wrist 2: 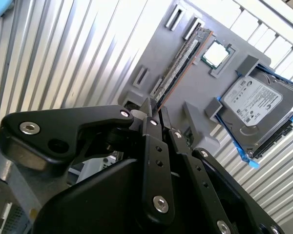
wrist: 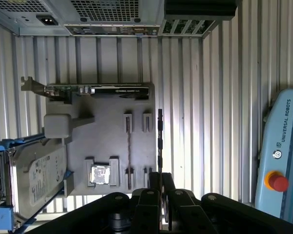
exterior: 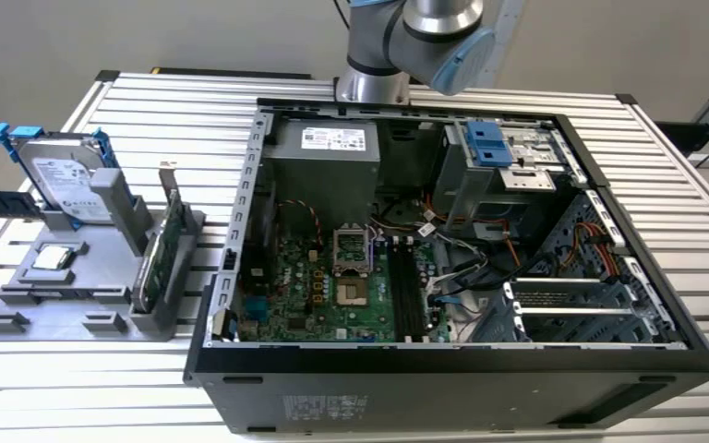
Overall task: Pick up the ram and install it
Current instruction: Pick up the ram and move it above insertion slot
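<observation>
Case [exterior: 453, 360] sits open. Fixture [wrist: 107, 141] lies below gripper [wrist: 160, 175], which pinches ram [wrist: 159, 141] near its middle, edge-on in both wrist views. Pick looks done; install prob. needs stick squared w/ 1 slot [exterior: 404, 297].

Open table [wrist: 185, 97] beside holder [wrist: 107, 136]; card [wrist: 112, 91], drive [wrist: 39, 175] upright.
</observation>
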You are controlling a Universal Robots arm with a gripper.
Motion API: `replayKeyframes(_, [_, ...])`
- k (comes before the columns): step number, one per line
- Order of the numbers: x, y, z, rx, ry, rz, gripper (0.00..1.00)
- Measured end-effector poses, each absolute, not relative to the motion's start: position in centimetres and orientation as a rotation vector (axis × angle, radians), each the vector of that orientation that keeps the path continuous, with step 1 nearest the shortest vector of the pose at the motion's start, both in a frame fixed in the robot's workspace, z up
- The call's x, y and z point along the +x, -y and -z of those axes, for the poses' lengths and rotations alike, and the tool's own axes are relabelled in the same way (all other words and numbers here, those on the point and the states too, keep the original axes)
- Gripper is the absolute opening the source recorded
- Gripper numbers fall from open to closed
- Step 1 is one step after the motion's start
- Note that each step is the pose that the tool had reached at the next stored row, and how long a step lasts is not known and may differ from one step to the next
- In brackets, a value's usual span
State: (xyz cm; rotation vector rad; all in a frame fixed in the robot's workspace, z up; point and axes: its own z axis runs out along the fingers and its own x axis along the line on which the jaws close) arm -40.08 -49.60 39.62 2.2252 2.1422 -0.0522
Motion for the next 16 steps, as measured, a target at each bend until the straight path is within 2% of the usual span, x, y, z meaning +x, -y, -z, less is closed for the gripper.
replayKeyframes(6, [-40.1, 49.4, -40.1, 2.231, -2.148, 0.040, 0.00])
replayKeyframes(11, [-40.1, 49.4, -40.4, 2.250, -2.165, 0.002, 0.00])
replayKeyframes(16, [-40.1, 49.4, -41.2, 2.252, -2.167, 0.000, 0.00])
